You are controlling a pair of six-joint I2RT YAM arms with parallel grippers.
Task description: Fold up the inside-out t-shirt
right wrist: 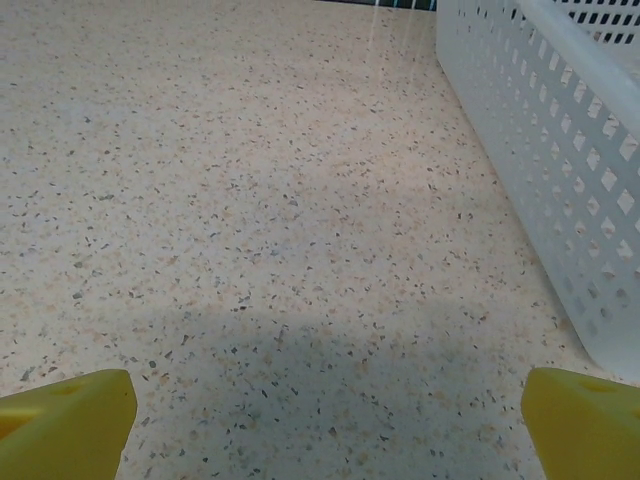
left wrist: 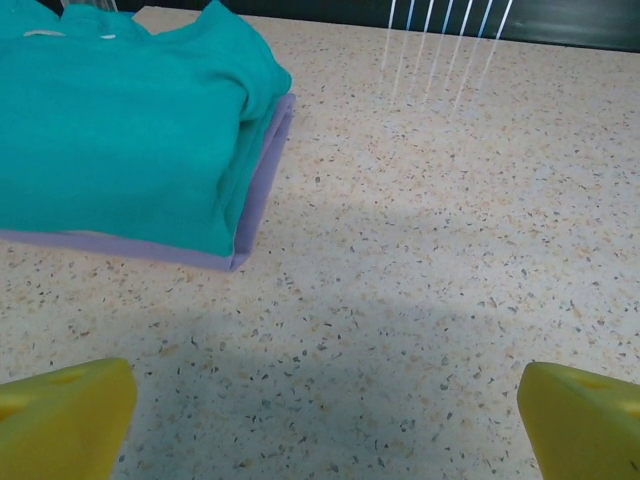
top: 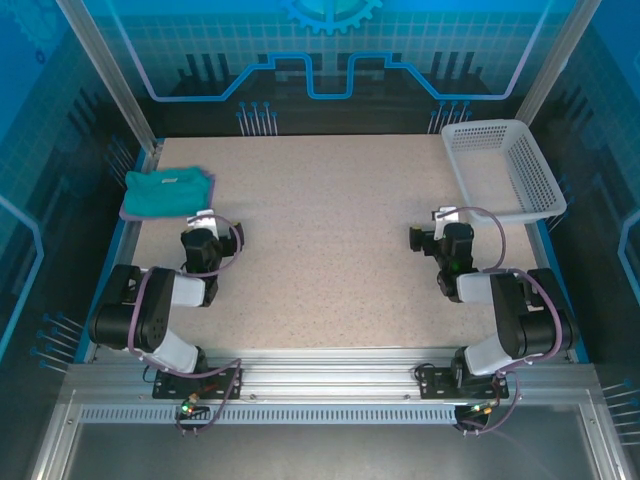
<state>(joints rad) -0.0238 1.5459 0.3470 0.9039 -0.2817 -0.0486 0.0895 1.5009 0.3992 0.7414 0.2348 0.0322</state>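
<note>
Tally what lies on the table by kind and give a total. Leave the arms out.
Garments: 2, a folded teal t-shirt lying on top of a lavender garment
Baskets: 1, a white basket
Total: 3
</note>
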